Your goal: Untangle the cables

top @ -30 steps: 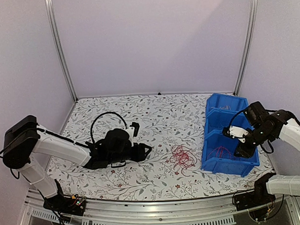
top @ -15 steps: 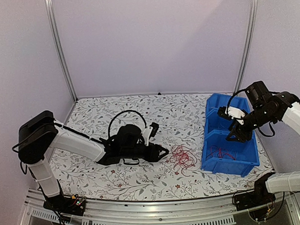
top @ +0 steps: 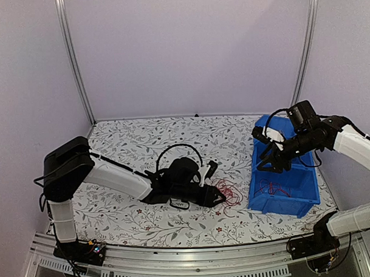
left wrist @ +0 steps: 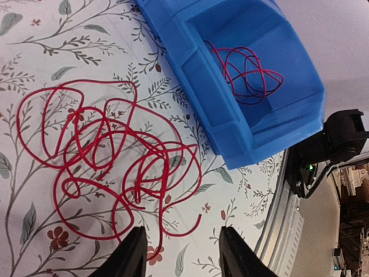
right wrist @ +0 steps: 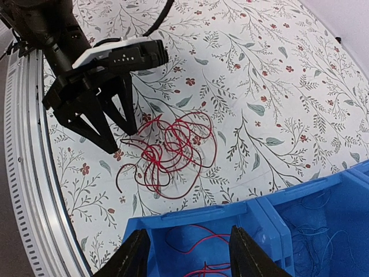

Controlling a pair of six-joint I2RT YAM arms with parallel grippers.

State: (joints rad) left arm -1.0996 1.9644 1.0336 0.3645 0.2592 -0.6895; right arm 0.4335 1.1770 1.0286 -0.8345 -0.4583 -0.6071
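Note:
The cables (top: 227, 192) are a loose red tangle on the floral table, just left of the blue bin (top: 283, 203). My left gripper (top: 220, 198) lies low at the tangle's left edge, open. In the left wrist view the tangle (left wrist: 109, 164) spreads ahead of the open left gripper (left wrist: 181, 257), and one red end lies between the jaws, untouched. My right gripper (top: 266, 162) hangs open over the bin's left rim. The right wrist view shows that gripper (right wrist: 187, 257) open above the bin's front compartment (right wrist: 190, 216), with the cables (right wrist: 170, 149) and the left gripper (right wrist: 123, 141) beyond.
The blue bin has three compartments in a row along the right side. Its front one holds loose red wires (left wrist: 245, 72), and a farther one holds thin dark strands (right wrist: 314, 231). The table's metal front rail (top: 177, 260) runs close below the tangle.
My left arm has reached rightwards across the table until its gripper meets the tangle. The right gripper has risen and moved left, from inside the bin to above its left rim.

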